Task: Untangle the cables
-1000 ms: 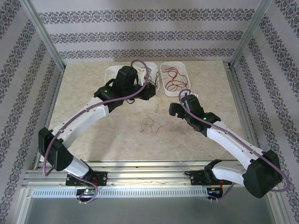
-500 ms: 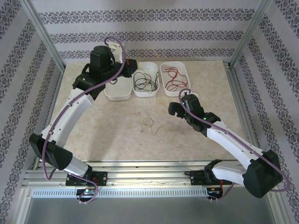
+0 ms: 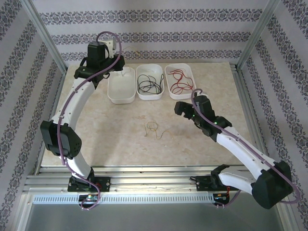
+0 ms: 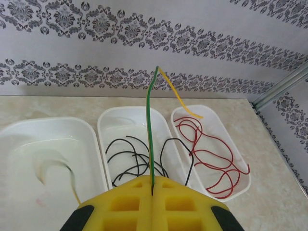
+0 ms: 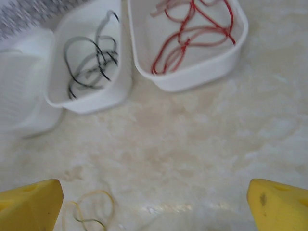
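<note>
Pinching a green-yellow cable (image 4: 150, 125) tight in the left gripper (image 4: 152, 185), tip sticking out ahead. Hovering with the right gripper (image 5: 154, 204) spread wide, empty, well above the table, right of a yellowish loop (image 5: 91, 211). Released here, could land in the tray leftward, not among black cables (image 4: 137, 159) ahead.

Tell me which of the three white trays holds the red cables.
The rightmost tray: red cables lie in it, while the middle tray holds black cables.

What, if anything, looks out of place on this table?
A yellowish-green cable lies curled on the bare table, outside the white trays where the black cables and red cables sit sorted. Nothing looks spilled or broken.
</note>
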`<state>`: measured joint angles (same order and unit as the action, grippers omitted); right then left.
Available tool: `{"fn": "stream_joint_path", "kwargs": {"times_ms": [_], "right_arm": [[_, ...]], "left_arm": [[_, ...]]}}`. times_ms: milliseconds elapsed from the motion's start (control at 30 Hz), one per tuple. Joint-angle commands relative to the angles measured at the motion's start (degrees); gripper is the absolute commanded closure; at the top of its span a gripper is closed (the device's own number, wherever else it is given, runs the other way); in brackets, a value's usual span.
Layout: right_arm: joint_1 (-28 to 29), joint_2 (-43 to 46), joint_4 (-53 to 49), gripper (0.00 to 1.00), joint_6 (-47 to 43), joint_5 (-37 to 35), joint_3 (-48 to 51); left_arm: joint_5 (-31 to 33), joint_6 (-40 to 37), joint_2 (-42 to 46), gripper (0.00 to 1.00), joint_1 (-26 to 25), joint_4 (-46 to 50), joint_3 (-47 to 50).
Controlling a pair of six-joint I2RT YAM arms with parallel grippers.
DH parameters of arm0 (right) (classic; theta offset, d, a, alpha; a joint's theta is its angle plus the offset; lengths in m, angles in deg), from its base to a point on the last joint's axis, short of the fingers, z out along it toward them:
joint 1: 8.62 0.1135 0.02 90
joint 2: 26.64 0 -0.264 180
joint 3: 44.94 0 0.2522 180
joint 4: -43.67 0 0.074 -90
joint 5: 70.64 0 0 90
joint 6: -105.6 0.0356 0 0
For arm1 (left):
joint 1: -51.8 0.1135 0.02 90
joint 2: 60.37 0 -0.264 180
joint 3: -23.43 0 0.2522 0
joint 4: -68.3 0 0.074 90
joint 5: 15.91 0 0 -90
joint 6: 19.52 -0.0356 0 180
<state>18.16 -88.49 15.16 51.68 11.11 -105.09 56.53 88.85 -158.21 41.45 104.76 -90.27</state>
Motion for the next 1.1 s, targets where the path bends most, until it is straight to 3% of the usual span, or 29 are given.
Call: {"fn": "stream_joint_path", "kwargs": {"times_ms": [0,367,700,1067], "right_arm": [[-0.4,3.7,6.4,0.02,1.0,2.4,-1.2],[-0.7,6.8,-1.4,0.02,-0.2,-2.2,-2.3],[-1.4,5.5,-1.7,0.02,0.8,-0.7,-1.5],[-1.3,2.9,-2.0,0.02,1.3,1.4,-1.7]], "left_arm": [[-2.2,-1.1,2.3,1.00,0.1,-2.3,0.9],[3.0,-4.0,-0.8,1.00,2.7,-2.7,-1.7],[4.5,-4.4,-6.7,1.00,3.9,-1.9,-5.7],[6.7,-4.2,-12.0,1.00,4.9,-0.7,-3.3]]}}
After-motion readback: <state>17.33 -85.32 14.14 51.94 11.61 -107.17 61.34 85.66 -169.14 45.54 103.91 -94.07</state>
